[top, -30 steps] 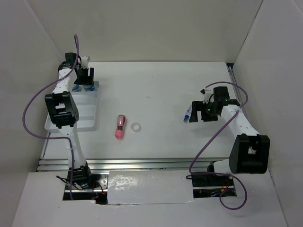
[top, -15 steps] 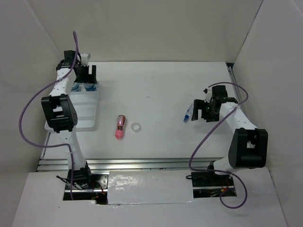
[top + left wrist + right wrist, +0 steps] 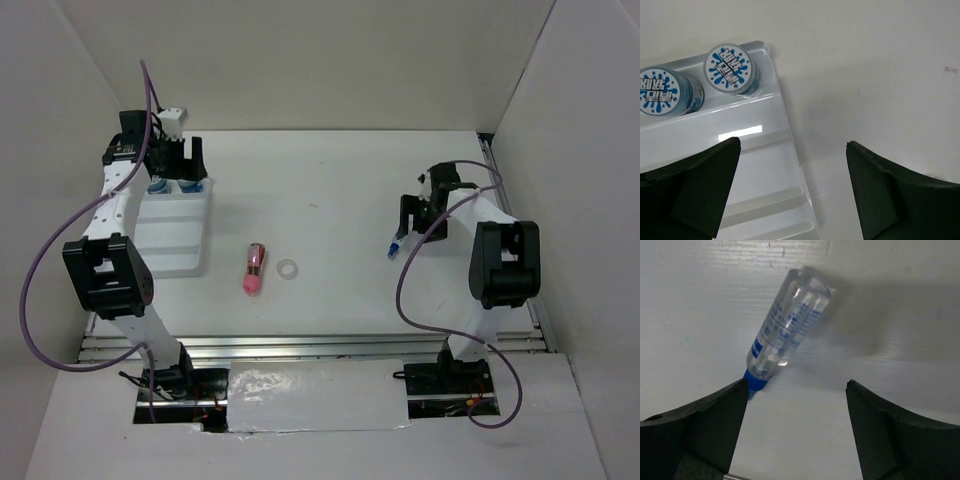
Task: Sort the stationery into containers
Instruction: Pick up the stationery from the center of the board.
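Two round blue pots (image 3: pixel 157 186) (image 3: pixel 188 185) with white patterned tops stand in the far end of the white ridged tray (image 3: pixel 170 235). My left gripper (image 3: pixel 179 168) hangs open and empty well above them. In the left wrist view both pots (image 3: pixel 731 69) (image 3: pixel 662 92) lie ahead of the open gripper (image 3: pixel 792 192), left of the tray's right rim (image 3: pixel 790 150). The pink cylinder (image 3: pixel 254 268) and the white ring (image 3: pixel 288 269) lie mid-table. My right gripper (image 3: pixel 421 220) is open over the clear-blue tube (image 3: pixel 396 246). The tube (image 3: pixel 787 330) lies flat ahead of the gripper (image 3: pixel 796 427), its blue cap by the left finger (image 3: pixel 715 425).
White walls enclose the table on three sides. A metal rail (image 3: pixel 300 347) runs along the near edge. Purple cables loop from both arms.
My left gripper has lifted and drawn back from the pots, its elbow swinging left. My right gripper has moved toward the far side, closer over the tube.
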Action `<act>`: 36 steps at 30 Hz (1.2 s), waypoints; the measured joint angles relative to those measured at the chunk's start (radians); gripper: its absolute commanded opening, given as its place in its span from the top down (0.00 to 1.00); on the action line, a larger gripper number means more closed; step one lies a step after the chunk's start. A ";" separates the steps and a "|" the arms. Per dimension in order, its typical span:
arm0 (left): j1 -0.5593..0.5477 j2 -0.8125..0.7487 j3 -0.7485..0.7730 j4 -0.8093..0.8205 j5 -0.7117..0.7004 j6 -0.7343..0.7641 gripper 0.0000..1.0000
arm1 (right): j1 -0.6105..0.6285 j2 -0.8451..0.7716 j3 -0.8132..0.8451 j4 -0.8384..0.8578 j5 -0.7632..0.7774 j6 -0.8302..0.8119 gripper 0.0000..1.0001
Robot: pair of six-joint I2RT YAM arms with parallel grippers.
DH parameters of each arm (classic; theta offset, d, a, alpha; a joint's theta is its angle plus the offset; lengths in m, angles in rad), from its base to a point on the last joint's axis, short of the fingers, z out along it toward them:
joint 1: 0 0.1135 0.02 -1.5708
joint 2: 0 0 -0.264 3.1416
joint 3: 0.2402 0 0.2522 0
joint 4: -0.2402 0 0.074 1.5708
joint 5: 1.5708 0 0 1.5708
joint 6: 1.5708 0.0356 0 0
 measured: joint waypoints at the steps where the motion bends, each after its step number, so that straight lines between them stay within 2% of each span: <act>1: 0.000 -0.005 -0.013 -0.001 0.003 0.000 0.01 | 0.008 0.027 0.021 0.000 0.006 0.003 0.19; 3: 0.002 -0.015 -0.037 -0.003 0.014 0.000 0.01 | 0.028 0.080 0.068 -0.003 0.017 0.010 0.21; 4: 0.003 -0.020 -0.047 -0.004 0.020 0.000 0.01 | 0.038 0.107 0.088 -0.002 0.021 0.010 0.30; 8: 0.013 -0.043 -0.072 -0.006 0.039 0.000 0.01 | 0.077 0.190 0.157 -0.016 0.043 0.010 0.34; 15: 0.039 -0.118 -0.134 0.010 0.112 0.019 0.02 | 0.143 0.273 0.280 -0.075 0.065 -0.055 0.47; 18: 0.056 -0.178 -0.217 0.034 0.196 0.062 0.03 | 0.166 0.279 0.297 -0.101 0.044 -0.106 0.58; 23: 0.052 -0.363 -0.424 0.082 0.334 0.197 0.04 | 0.204 0.281 0.305 -0.152 -0.003 -0.184 0.73; 29: -0.111 -0.580 -0.575 0.081 0.369 0.431 0.04 | 0.292 0.321 0.359 -0.224 -0.056 -0.254 0.95; 31: -0.181 -0.634 -0.614 0.077 0.361 0.507 0.04 | 0.317 0.328 0.372 -0.243 -0.076 -0.265 0.99; 36: -0.388 -0.751 -0.729 0.073 0.305 0.677 0.05 | 0.368 0.330 0.420 -0.319 -0.197 -0.277 1.00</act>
